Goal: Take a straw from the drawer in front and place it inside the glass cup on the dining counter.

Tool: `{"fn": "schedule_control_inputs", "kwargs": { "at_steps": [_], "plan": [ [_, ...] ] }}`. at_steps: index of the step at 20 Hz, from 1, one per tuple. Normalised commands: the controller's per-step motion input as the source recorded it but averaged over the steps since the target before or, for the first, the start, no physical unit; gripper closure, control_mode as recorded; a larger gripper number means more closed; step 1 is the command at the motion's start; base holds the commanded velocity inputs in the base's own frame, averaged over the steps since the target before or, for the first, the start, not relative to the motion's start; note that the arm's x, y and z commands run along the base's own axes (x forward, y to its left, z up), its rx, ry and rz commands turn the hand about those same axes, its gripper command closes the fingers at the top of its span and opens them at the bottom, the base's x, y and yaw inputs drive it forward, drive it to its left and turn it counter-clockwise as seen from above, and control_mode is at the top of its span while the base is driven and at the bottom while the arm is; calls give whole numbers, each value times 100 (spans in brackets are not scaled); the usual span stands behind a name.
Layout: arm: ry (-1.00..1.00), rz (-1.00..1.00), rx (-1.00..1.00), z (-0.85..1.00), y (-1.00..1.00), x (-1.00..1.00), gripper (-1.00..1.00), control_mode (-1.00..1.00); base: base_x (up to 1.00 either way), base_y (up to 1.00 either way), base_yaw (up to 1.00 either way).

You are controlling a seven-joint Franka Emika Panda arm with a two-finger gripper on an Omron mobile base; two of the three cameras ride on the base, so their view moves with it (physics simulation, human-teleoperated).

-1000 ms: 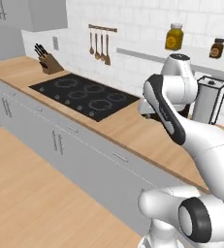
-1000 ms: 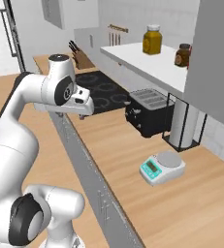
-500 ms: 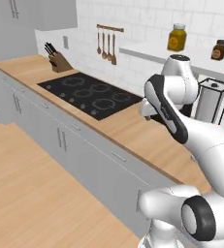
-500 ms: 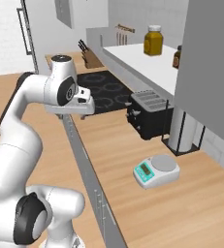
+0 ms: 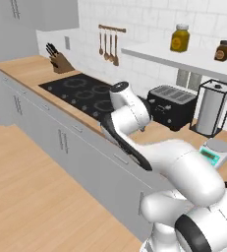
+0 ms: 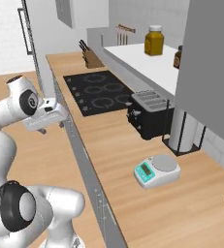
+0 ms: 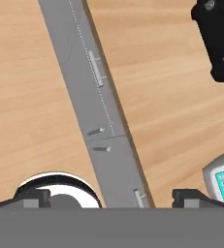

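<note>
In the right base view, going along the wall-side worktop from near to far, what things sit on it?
Kitchen scale → paper towel holder → black toaster → black hob → knife block.

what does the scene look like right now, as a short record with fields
setting: wall-side wood worktop above grey cabinet fronts
gripper: open, empty, pointing down over the cabinet fronts' edge
drawer: all fronts shut, slim bar handle in the hand view
on worktop: black hob, black toaster, kitchen scale, paper towel holder, knife block
shelf: jars
</note>
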Motion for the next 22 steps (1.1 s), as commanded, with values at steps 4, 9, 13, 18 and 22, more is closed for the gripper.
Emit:
{"fn": "schedule_control_inputs", "kwargs": {
  "at_steps": [4, 9, 13, 18, 22],
  "plan": [
    [0, -7, -38, -92, 84, 30, -100, -100, 0, 0, 0],
    [0, -10, -37, -82, 55, 28, -100, -100, 0, 0, 0],
    [-5, -20, -32, -65, 3, 20, -100, -100, 0, 0, 0],
    [-12, -29, -32, -54, 0, 36, -100, -100, 0, 0, 0],
    [-4, -15, -22, -41, 0, 41, -100, -100, 0, 0, 0]
  ]
}}
